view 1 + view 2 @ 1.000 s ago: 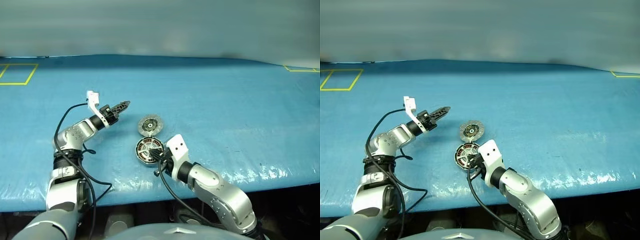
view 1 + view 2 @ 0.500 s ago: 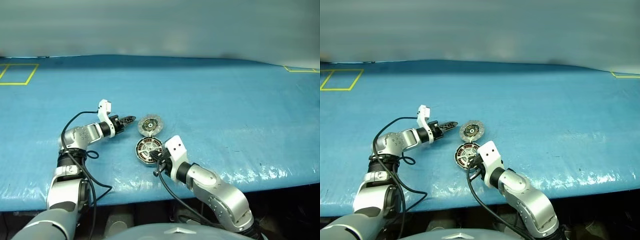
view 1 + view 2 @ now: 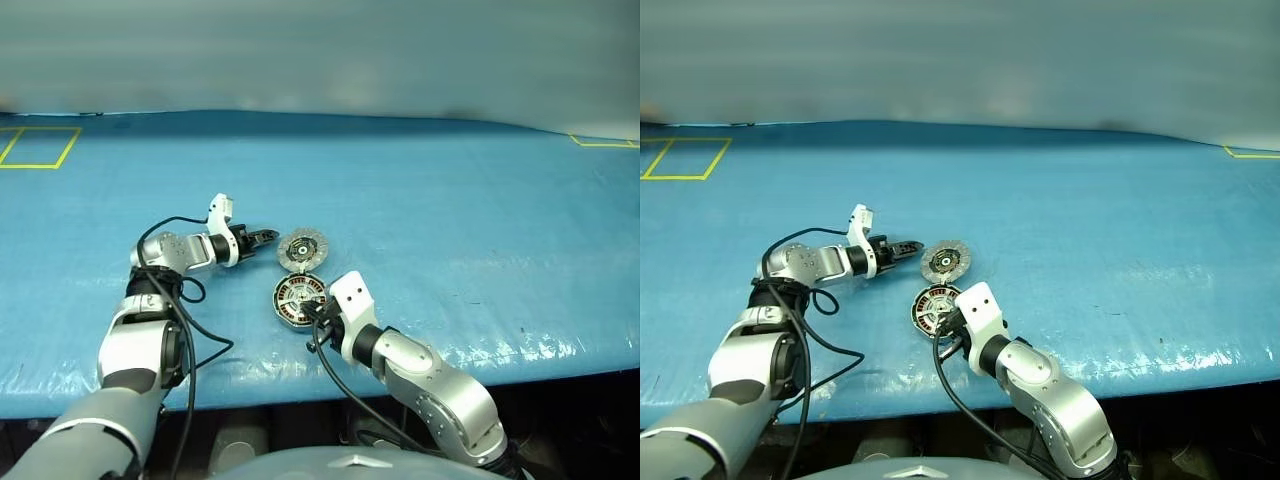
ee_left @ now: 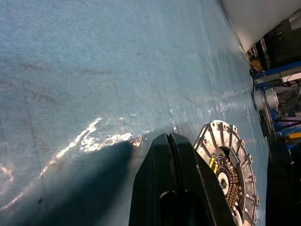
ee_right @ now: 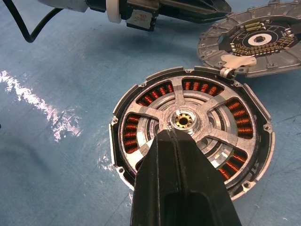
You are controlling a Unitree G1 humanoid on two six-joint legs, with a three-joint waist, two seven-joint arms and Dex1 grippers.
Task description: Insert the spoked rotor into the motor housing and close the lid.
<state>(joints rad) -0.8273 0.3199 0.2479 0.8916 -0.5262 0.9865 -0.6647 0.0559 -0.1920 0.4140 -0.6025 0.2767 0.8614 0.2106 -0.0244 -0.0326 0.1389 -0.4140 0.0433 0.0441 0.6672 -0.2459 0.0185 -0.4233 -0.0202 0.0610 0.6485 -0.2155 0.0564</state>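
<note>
The motor housing (image 5: 128,133) lies on the blue table, its copper windings showing between silver spokes. The spoked rotor (image 5: 183,120) sits inside it, hub in the centre. The lid (image 5: 256,40) lies flat just beyond the housing with its inner face up, and a small pale tab (image 5: 233,61) sits where their rims meet. My right gripper (image 5: 175,134) is shut and empty, its tip over the housing's near side, just short of the hub. My left gripper (image 3: 270,237) is shut and empty, low over the table with its tip next to the lid's (image 3: 302,249) left edge.
The blue table cover (image 3: 450,200) stretches wide on all sides of the parts. Yellow tape squares mark the far left corner (image 3: 35,148) and the far right edge (image 3: 600,139). Black cables (image 3: 190,330) trail from both wrists near the front edge.
My left arm has come down and swung right, bringing its shut gripper from well left of the lid to the lid's edge. The right arm, housing and lid have kept still.
</note>
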